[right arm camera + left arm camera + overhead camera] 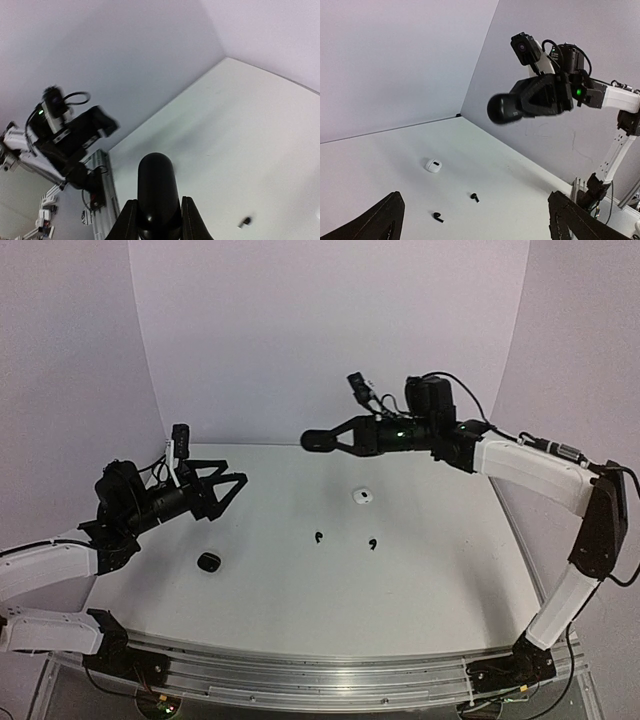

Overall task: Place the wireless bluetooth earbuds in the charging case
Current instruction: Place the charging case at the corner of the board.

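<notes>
earbuds (318, 536) side by side on table (450, 570) | far case (362, 496) behind | near case (208, 561) left

Soft, even, cool light, faint shadows; the black case (501, 109) in the right pincer (514, 106) looks blurred.

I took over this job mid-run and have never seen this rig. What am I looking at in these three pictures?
Two robot arms are bolted at the near edge of a white table. The wide picture looks down from above and behind them; the other two come from a camera on each wrist. The left pincer hangs open and empty. The right pincer is shut on a black rounded pebble-shaped object, probably a charging case. On the table lie a white pebble-shaped case, a tiny black comma-shaped earbud, a second black earbud, and a small black rounded lump, perhaps another case.
</notes>
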`<state>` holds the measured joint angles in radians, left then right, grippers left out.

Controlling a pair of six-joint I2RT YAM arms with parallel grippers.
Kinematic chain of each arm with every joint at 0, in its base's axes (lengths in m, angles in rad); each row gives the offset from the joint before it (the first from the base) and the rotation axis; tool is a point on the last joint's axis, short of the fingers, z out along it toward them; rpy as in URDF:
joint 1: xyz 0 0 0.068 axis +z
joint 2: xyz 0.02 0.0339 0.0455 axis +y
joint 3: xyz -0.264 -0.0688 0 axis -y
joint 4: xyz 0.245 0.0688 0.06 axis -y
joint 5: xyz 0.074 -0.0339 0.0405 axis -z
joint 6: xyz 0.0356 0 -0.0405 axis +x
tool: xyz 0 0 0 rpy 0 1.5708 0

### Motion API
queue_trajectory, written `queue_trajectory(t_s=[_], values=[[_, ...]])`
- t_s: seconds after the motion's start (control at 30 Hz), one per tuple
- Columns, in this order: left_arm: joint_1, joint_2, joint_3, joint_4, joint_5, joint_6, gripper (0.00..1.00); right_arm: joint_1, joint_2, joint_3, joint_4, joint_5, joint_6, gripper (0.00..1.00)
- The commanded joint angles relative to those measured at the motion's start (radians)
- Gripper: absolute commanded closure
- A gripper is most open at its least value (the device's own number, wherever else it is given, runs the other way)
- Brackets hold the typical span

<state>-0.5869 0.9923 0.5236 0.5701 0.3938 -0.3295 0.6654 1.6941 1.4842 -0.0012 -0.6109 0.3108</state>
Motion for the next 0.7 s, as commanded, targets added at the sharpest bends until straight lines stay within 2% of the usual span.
queue_trajectory(t_s=[0.0,0.07,0.23,0.47,0.67], values=[[0.002,-0.026,0.041,-0.119,-0.044,0.124,0.01,-0.289,-0.017,-0.055,-0.197,-0.124,-0.05,1.0],[0.002,-0.023,0.039,-0.117,0.002,0.128,0.01,-0.382,0.06,-0.003,-0.326,-0.142,-0.148,1.0],[0.002,0.019,0.06,-0.119,0.096,0.148,0.01,-0.498,0.331,0.242,-0.639,-0.146,-0.376,1.0],[0.002,0.106,0.111,-0.112,0.133,0.182,0.01,-0.565,0.554,0.39,-0.68,-0.192,-0.4,1.0],[0.002,0.155,0.135,-0.101,0.144,0.181,0.01,-0.569,0.671,0.438,-0.686,-0.225,-0.395,1.0]])
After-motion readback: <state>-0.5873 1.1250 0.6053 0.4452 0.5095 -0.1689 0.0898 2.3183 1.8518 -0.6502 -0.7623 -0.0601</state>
